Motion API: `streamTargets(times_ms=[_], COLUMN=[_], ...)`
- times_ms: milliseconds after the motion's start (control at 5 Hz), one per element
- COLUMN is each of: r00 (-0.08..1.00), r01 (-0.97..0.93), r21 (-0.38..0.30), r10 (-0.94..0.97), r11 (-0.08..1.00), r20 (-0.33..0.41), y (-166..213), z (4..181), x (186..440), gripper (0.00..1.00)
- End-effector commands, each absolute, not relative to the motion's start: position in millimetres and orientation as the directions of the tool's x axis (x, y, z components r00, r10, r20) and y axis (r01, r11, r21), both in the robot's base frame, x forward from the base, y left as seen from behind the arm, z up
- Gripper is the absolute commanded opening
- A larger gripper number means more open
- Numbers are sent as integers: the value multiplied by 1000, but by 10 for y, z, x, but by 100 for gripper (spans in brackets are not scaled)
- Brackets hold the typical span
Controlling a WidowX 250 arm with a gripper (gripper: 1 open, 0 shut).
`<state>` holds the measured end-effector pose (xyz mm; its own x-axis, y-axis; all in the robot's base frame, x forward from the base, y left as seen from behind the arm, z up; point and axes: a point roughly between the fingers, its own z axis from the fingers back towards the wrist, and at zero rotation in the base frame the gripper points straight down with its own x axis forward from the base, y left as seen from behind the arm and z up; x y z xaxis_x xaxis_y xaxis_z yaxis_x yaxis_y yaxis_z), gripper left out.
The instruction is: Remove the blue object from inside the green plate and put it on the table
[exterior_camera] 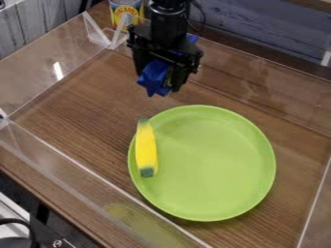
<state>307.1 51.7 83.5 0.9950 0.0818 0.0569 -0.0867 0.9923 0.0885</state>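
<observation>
My single black arm reaches down from the top of the frame above the tabletop, its gripper (158, 70) pointing downward, dark fingers (139, 60) parted around the blue object (157, 77) in my grasp.
</observation>
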Motion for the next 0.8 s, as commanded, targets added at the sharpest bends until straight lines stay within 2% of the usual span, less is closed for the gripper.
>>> streamTargets(times_ms=[0, 600], r00=[992, 991], r01=[-81, -71], r21=[92, 96], r10=[71, 59], r11=[992, 993], r20=[108, 120], y=[490, 402], z=[977, 982], x=[3180, 3293], gripper=[0, 0])
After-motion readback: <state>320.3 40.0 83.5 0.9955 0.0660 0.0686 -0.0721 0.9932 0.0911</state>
